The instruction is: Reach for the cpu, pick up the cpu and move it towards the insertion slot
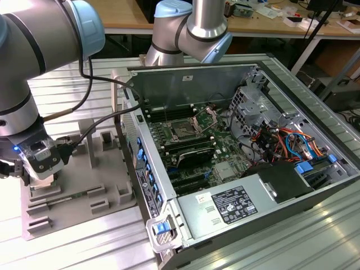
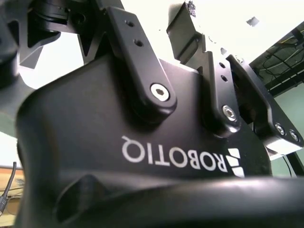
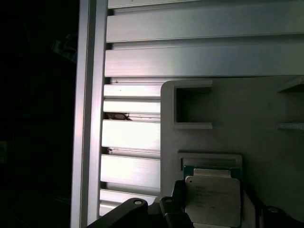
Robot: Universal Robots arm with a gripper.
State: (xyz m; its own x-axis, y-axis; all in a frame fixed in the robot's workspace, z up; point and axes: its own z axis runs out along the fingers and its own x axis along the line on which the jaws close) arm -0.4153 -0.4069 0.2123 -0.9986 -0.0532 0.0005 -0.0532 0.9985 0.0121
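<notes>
Starting at the exterior view's left, the one arm (image 1: 34, 50) is bending down over the table (image 1: 73, 250). Its single gripper (image 1: 42, 179) is hanging low over the one grey tray (image 1: 98, 188), which is lying close to the table's edge on that side.

In the first wrist view the two dark fingers (image 3: 176, 202) are sitting drawn in narrow, one against each side edge of the one cpu (image 3: 212, 199), gripping it between them. The cpu is lying silvery side up in one raised frame (image 3: 209, 159), right by the tray's edge that is facing the table's rim, and its greenish rim is peeking out along one side. Whether it is resting on the frame's floor or hanging just clear, I cannot tell. A second raised frame (image 3: 192, 107) is standing nearer the tray's corner.

In the second wrist view the gripper's black housing (image 2: 142, 156) is looming close to the lens.

Moving right in the exterior view, one open computer case (image 1: 185, 84) is lying just beside the tray. Inside it the one insertion slot (image 1: 184, 130) is sitting dark and square on the green board, towards the case's back wall and well apart from the gripper. Further right, one silvery power supply box (image 1: 225, 205) is sitting along the case's near edge, and one blue tab (image 1: 161, 228) is showing at the case's near corner
</notes>
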